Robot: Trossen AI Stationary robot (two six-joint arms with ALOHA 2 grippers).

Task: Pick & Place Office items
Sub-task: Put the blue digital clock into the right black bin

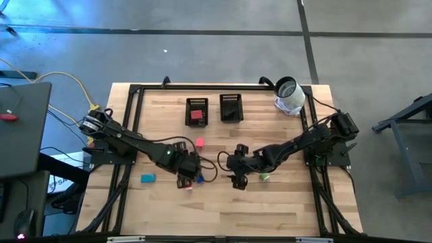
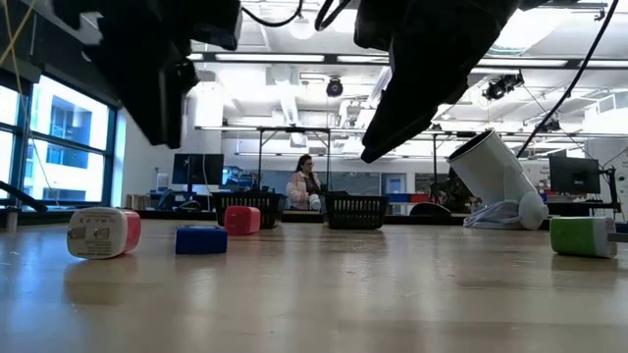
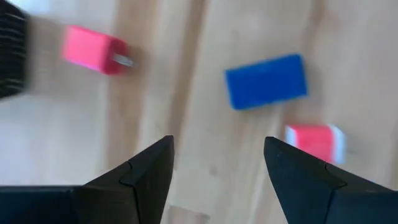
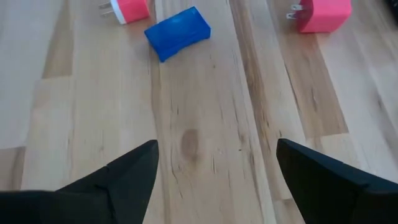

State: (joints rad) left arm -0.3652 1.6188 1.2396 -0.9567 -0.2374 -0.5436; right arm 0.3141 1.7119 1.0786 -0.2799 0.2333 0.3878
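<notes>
Near the tabletop's middle, the released left tool [image 3: 214, 165] is hovering by the blue block [image 3: 266, 81], needing descent; the right tool [image 4: 214, 168] is waiting released.

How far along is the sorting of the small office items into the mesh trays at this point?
Early. Done: a red piece lies in the left mesh tray; the right tray also holds something dark. In hand: nothing. The left gripper and right gripper are both open and empty over bare wood. Left: a pink piece, blue piece, teal piece and green piece lie loose on the table.
</notes>
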